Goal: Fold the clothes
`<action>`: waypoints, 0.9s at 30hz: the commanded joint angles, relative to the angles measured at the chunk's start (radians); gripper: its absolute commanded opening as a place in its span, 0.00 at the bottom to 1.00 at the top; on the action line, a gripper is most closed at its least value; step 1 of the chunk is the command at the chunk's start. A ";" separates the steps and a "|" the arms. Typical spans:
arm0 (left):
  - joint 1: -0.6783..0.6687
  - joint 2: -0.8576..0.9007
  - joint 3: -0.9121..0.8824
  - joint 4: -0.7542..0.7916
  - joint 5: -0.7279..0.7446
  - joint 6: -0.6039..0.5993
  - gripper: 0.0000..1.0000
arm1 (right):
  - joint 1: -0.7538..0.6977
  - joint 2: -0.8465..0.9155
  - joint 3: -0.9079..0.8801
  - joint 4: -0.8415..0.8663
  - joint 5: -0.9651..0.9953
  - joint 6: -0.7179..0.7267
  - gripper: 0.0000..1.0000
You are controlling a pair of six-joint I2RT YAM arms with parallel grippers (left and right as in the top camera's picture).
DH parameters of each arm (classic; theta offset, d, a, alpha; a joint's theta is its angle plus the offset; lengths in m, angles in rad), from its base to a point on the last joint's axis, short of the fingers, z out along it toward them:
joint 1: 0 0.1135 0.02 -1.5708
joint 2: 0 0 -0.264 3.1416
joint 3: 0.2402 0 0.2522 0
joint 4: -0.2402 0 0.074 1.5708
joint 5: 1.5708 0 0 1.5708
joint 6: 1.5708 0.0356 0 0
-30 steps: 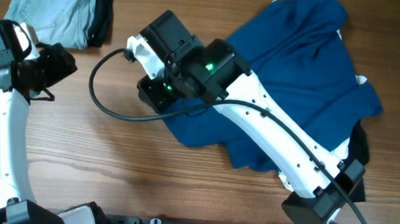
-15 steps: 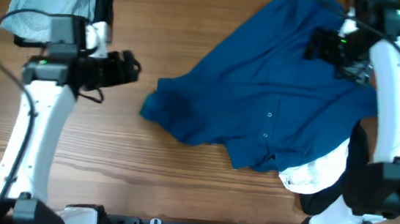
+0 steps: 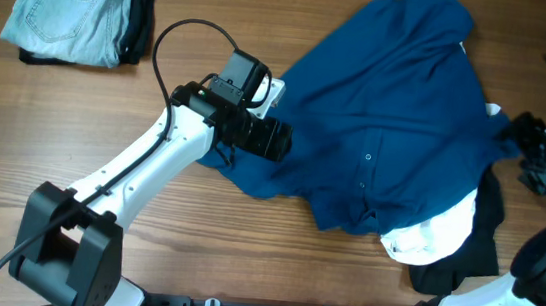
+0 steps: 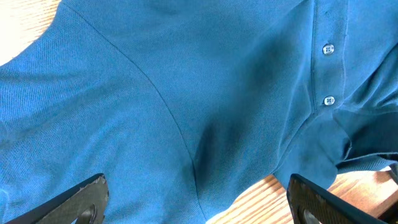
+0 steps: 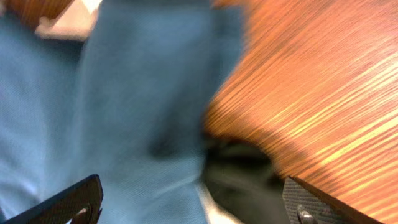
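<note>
While the left gripper (image 3: 274,139) hangs over the left end of the dark-blue shirt (image 3: 387,114), its jaws stand wide apart with nothing between them; cloth and two placket buttons fill its wrist view; shirt lies rumpled on the desk (image 3: 272,263), centre-right; right gripper (image 3: 534,158) just beside the shirt's right edge, jaws wide, empty, wrist view blurred; white top (image 3: 436,234) shows under the hem; jeans (image 3: 71,3) far left.

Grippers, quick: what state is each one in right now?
Left gripper: open above the dark-blue shirt, holding nothing.
Right gripper: open, holding nothing; view blurred.
</note>
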 commanded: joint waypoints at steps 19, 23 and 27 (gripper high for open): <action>0.295 -0.121 0.056 -0.053 -0.013 -0.034 0.93 | 0.455 -0.133 0.217 0.057 -0.251 -0.077 0.04; 0.384 -0.146 0.056 -0.105 -0.013 -0.034 0.93 | 0.834 -0.140 0.300 0.114 -0.246 -0.024 0.04; 0.411 -0.146 0.056 -0.109 -0.014 -0.033 0.93 | 1.084 -0.139 0.304 0.203 -0.255 0.030 0.04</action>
